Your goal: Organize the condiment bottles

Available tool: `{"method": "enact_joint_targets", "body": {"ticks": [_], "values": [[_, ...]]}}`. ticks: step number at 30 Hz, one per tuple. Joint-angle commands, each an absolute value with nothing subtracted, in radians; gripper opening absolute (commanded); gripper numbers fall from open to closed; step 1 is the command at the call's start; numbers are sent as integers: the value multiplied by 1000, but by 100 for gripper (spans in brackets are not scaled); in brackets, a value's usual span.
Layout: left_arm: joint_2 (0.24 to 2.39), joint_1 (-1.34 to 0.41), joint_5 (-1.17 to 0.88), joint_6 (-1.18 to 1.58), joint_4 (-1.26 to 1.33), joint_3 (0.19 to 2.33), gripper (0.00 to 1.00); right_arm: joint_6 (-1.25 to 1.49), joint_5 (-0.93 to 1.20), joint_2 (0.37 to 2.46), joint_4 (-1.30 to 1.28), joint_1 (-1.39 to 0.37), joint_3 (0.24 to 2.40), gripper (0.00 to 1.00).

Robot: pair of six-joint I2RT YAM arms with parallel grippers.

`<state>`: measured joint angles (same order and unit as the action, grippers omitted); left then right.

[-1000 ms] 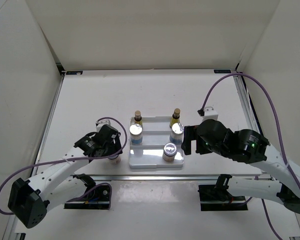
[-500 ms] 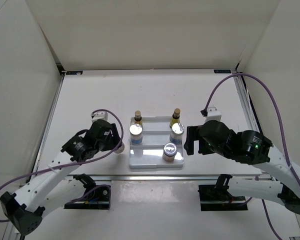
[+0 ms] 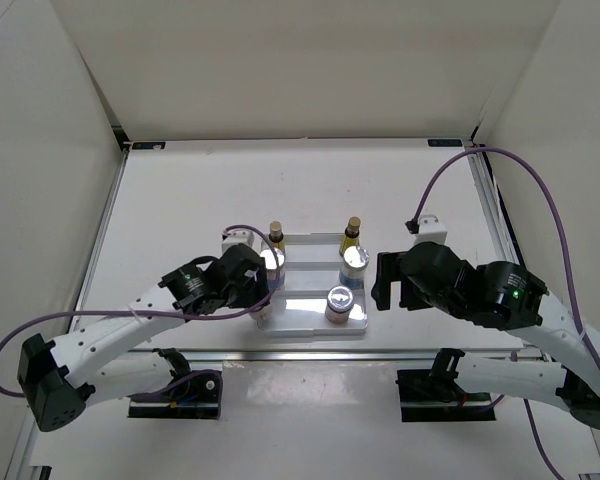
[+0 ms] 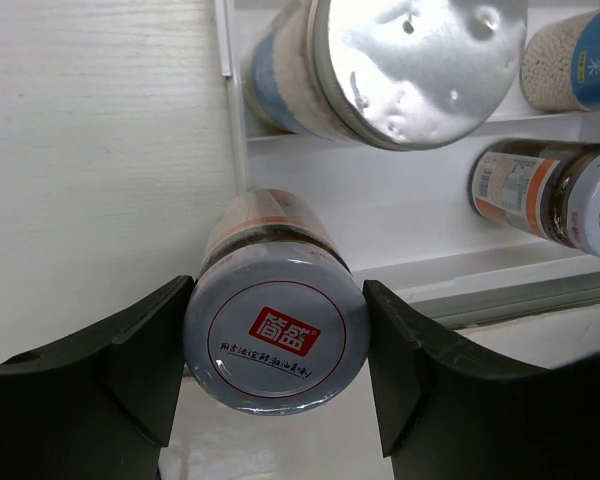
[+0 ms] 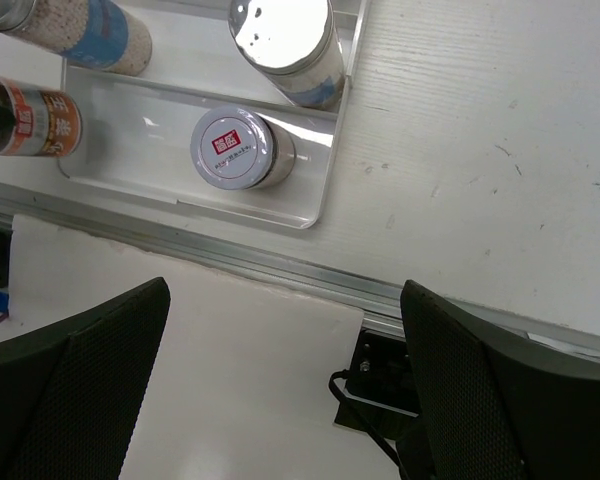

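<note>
Now, the last short jar [image 4: 276, 330] is clamped lid-up between the fingers of the left gripper [image 4: 277, 300]. It's right at the front-left corner of the white stepped tray [image 3: 300, 318], over the lowest step, though its base is not yet down on that step. Along the same step, apart from it, stands the other short jar [image 3: 339, 300]. One step up, the silver-capped blue-labelled bottles [image 3: 354, 260] stand side by side, and at the back the slim amber bottles [image 3: 352, 232] line up behind them. So that's five placed and the sixth almost at its slot, and I'd call the job nearly done, with only the carrying further in, setting down, letting go and backing away left. The right gripper [image 5: 282, 300] hangs off the tray's right side, jaws wide apart, holding nothing.
</note>
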<state>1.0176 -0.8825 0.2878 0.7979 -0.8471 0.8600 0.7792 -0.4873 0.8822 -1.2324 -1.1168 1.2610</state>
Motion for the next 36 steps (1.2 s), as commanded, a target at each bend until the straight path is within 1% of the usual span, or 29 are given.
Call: {"method": "enact_joint_targets", "body": {"ticks": [1,7,9,13,16,17,20,21,22,24,26,27,32,36], "values": [[1043,-936,342,841,-752,923,20,799,-522,870,-1249,-1120,1262,99],[1150,-1012,383,850,-692,923,20,819,-531,870,-1267,-1120,1262,99],[1179,-1031,405,850,-681,923,22,819,-531,870,-1276,-1120,1262,99],[1242,-1040,414,859,-658,933,23,819,-522,888,-1287,-1120,1262,99],[1267,-1040,414,859,-658,933,25,819,-512,897,-1296,-1120,1272,99],[1276,-1040,414,859,-658,933,28,819,-512,897,-1296,-1120,1272,99],[1285,-1040,414,859,-658,933,48,819,-512,887,-1296,-1120,1272,99],[1285,-1040,414,859,-658,933,72,819,-512,887,-1296,-1120,1272,99],[1285,-1040,414,859,-658,933,81,810,-512,887,-1286,-1120,1272,99],[1275,-1040,405,859,-658,933,94,810,-512,864,-1285,-1120,1272,99],[1266,-1040,396,841,-658,933,97,810,-523,853,-1285,-1120,1272,99],[1252,-1040,396,841,-658,942,100,810,-534,842,-1285,-1120,1263,99],[1163,-1051,387,734,-678,1005,100,801,-552,793,-1276,-1120,1253,99],[1016,-1060,387,595,-704,1071,100,792,-592,749,-1287,-1120,1253,99]]}}
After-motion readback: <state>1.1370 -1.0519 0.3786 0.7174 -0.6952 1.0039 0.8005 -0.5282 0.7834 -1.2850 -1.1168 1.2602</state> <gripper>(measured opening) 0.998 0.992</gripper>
